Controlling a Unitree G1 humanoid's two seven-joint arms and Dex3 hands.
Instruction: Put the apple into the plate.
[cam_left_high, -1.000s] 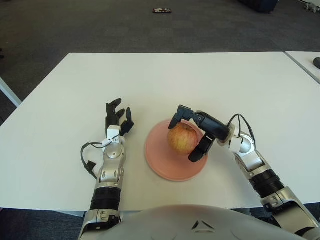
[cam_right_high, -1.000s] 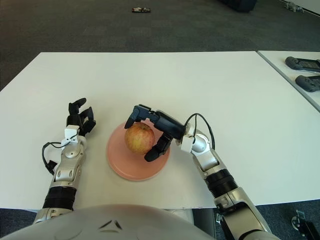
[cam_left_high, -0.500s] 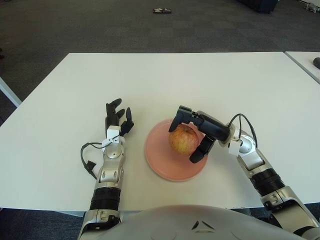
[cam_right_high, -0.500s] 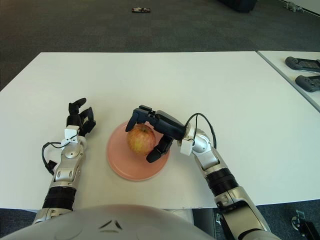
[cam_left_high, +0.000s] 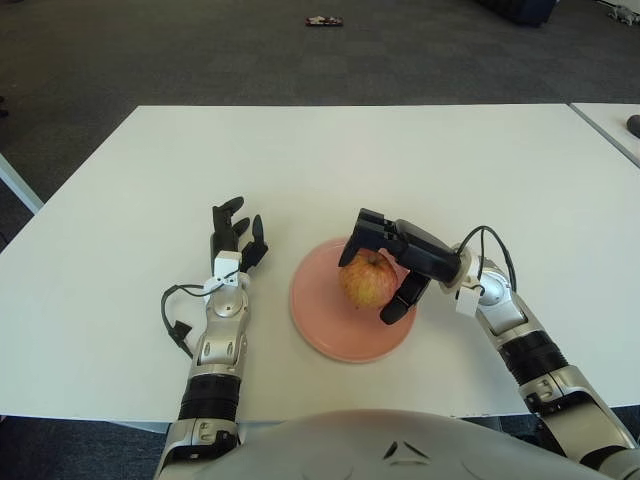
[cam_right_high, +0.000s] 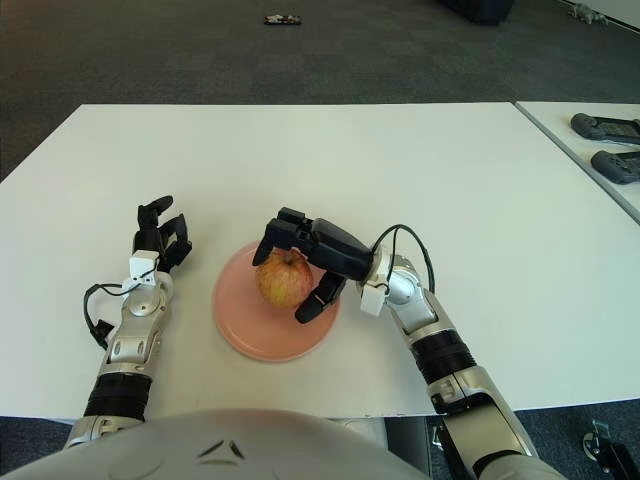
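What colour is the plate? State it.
Salmon pink round plate, under the apple; clearest in the left eye view.

Head-mounted stereo pair (downward, overlapping)

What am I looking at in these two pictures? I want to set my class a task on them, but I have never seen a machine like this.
Both pictures come from a two-eyed camera on a humanoid robot's head, looking down at a white table, so they show one scene from slightly different spots. The robot's right hand has its fingers curled around an apple over a pink plate. Its left hand shows left of the plate, fingers relaxed, holding nothing.
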